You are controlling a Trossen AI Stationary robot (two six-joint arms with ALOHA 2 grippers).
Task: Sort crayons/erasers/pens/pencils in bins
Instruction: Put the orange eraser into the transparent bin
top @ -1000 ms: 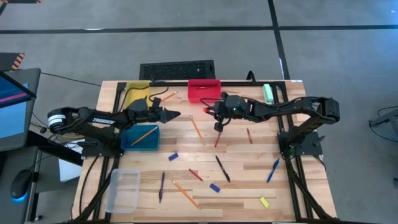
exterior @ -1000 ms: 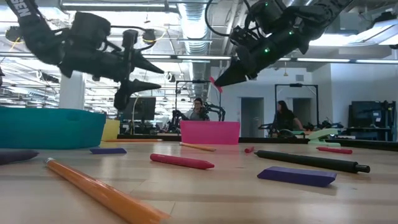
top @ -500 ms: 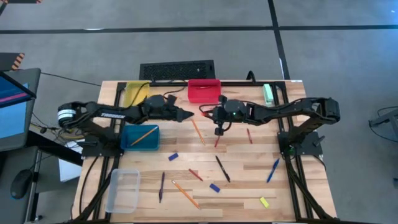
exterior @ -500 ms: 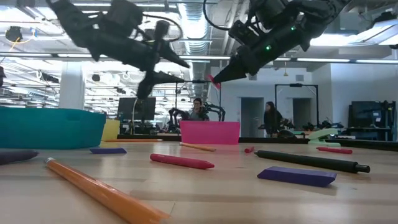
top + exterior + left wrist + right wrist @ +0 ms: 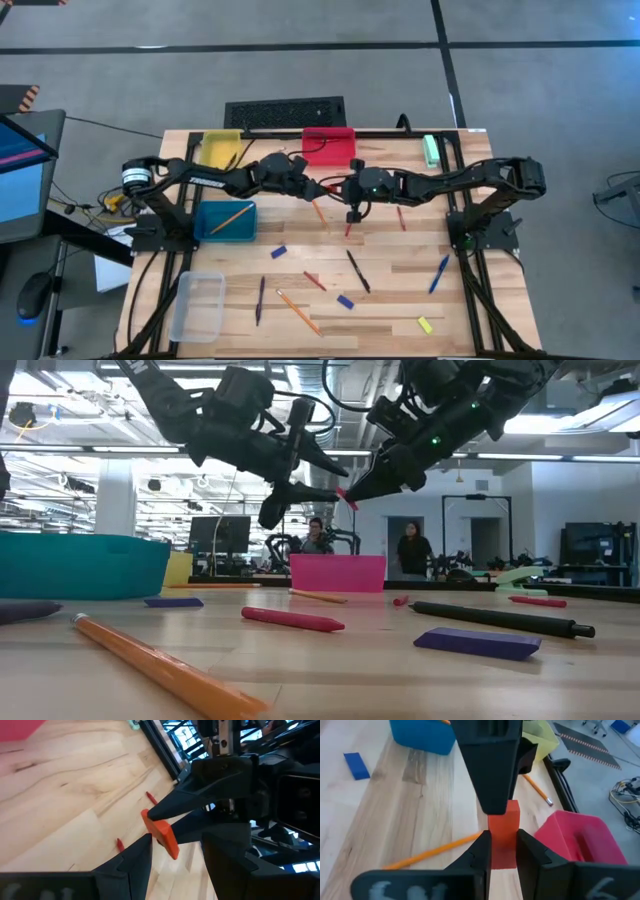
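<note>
Both hands (image 5: 327, 186) (midair) – one eraser (image 5: 503, 834).

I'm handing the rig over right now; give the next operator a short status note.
Right pincer: shut on the orange-red eraser, held in the air near the red bin.
Left pincer: open, fingers on either side of that eraser, looks like a handover.
Done: one pencil in the teal bin.
Left: pens, pencils, crayons, blue and yellow erasers scattered on the table; the clear bin looks empty.

Grey floor (image 5: 300, 70), ceiling ducts (image 5: 310, 385), two people beyond
</note>
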